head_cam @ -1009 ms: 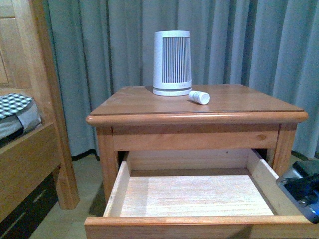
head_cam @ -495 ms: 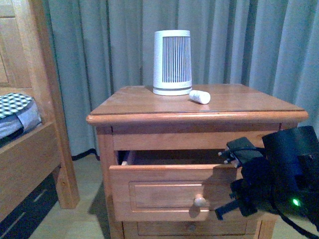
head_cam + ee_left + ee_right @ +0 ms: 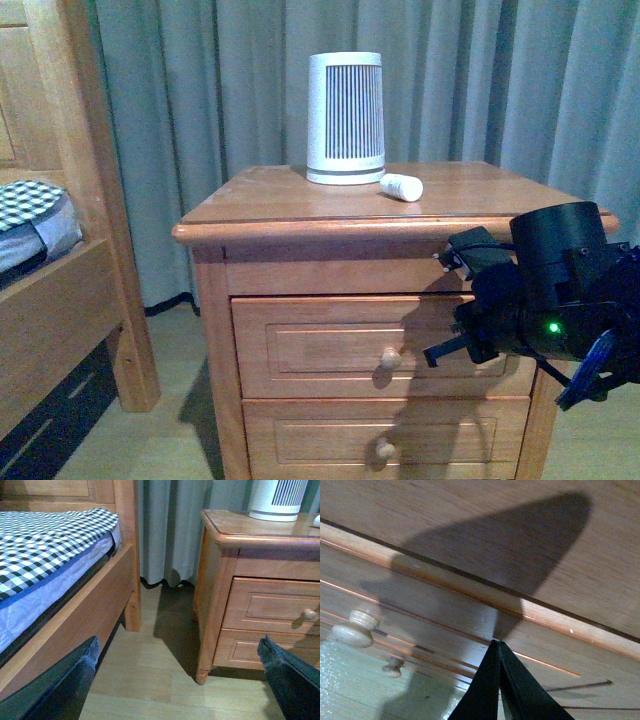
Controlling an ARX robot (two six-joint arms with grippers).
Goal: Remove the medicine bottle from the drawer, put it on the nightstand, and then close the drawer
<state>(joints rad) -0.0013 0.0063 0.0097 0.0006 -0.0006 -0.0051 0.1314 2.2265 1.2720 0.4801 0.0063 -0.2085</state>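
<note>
While the medicine bottle (image 3: pixel 402 187) lies on its side on the nightstand (image 3: pixel 300 205) just beside the ribbed device (image 3: pixel 346 118), the drawer (image 3: pixel 330 347) sits shut, the right gripper (image 3: pixel 499 645) pressed closed against its front; the left gripper (image 3: pixel 175 680) gapes open near the bed (image 3: pixel 50 545).

I see the nightstand (image 3: pixel 300 205) as reddish-brown wood with a glossy, smooth top that catches light. The drawer (image 3: pixel 330 345) front is the same polished wood, its round knob (image 3: pixel 390 357) paler and satiny. The medicine bottle (image 3: pixel 402 187) looks like smooth white plastic. My right gripper (image 3: pixel 498 690) shows matt black plastic fingers. The bedding (image 3: pixel 45 545) is checked woven cloth, the curtain (image 3: pixel 200 100) soft matt fabric, the floor (image 3: pixel 150 680) smooth with a low sheen.
</note>
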